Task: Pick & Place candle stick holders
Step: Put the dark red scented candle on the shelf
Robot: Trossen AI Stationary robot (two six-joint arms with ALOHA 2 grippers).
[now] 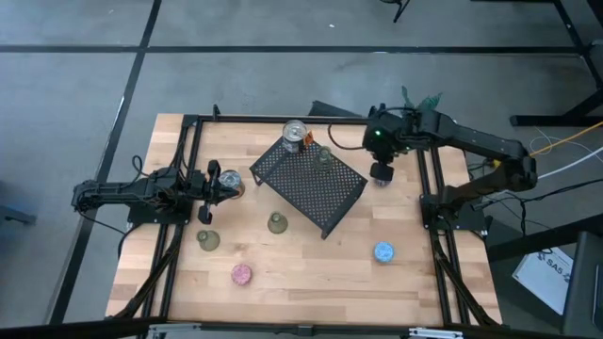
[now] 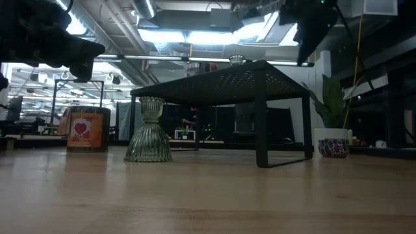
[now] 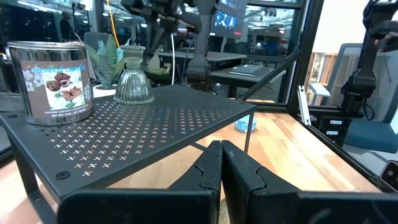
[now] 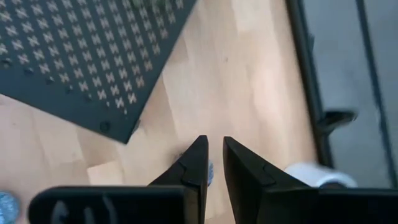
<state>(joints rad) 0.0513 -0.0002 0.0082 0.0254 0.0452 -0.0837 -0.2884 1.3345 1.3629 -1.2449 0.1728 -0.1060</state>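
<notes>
On the wooden table (image 1: 311, 273) stands a black perforated rack (image 1: 306, 181) at centre, bearing a tin (image 1: 294, 133) and one clear-green holder (image 1: 323, 154) on its top. Left arm – parked at the table's left edge, its gripper (image 1: 213, 185) pointing toward the rack, fingers pressed together and holding nothing. Right gripper (image 1: 382, 172) – raised beyond the rack's far right corner, fingers (image 4: 198, 163) a narrow slit apart, empty. Remaining holders sit on the boards in front of the rack: two olive-green (image 1: 277, 223) (image 1: 207, 239), one pink (image 1: 242, 274), one blue (image 1: 383, 252) – and another small one stands beneath the right gripper.
</notes>
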